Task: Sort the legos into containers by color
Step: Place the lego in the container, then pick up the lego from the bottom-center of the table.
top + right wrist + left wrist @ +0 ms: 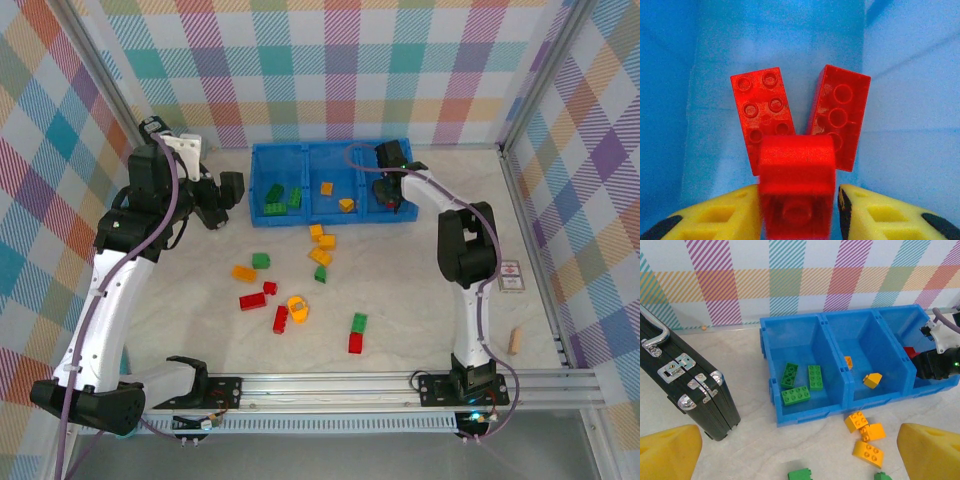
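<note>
The right gripper (799,212) pinches a glossy red brick (796,175), its lower end cut off, above two red bricks (761,112) in the right compartment of the smooth blue tray (807,415). The left gripper (799,455), yellow fingertips cropped at the corners, gapes wide and empty before the tray.

Plaid pastel walls (350,70) on left, far and right sides, held by aluminium posts (106,97). Table (400,270) pale, marbled. Slotted aluminium rail (330,381) along its near edge. Light even, soft.

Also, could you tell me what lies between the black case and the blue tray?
Nothing: the left wrist view shows bare table between the black case and the blue tray.
</note>
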### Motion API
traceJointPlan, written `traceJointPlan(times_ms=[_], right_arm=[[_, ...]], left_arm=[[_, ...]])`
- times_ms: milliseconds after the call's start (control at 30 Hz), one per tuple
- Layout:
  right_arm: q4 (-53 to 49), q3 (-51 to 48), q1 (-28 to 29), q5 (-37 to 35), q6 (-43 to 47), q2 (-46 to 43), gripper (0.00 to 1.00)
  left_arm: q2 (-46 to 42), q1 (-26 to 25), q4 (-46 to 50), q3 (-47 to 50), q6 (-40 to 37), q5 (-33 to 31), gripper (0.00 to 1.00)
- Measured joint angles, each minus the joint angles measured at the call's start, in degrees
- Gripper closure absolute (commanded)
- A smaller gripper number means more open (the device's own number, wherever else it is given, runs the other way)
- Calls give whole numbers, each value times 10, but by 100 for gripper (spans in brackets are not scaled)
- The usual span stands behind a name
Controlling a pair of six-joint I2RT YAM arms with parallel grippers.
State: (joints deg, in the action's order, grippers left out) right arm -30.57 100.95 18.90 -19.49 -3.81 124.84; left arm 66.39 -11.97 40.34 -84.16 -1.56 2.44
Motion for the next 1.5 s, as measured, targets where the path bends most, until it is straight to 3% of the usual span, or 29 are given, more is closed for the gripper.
traceJointPlan(times_ms=[100,333,767,833,1200,1500], right_arm=[[6,0,0,3,-3,0,47],[14,-30,0,16,-14,-29,46],[-18,-195,26,42,-147,-276,37],[11,-253,46,60,-186,-307,37],[-75,-503,199,133,-402,-451,30],[-56,-549,271,146,-528,-465,27]], left_arm=[[0,0,0,0,0,0,0],[-5,0,0,0,0,0,0],[-62,-4,-1,0,0,-5,0],[-63,-5,-1,0,0,-6,0],[-64,-18,-1,0,0,-5,0],[-71,-22,-1,0,0,-6,0]])
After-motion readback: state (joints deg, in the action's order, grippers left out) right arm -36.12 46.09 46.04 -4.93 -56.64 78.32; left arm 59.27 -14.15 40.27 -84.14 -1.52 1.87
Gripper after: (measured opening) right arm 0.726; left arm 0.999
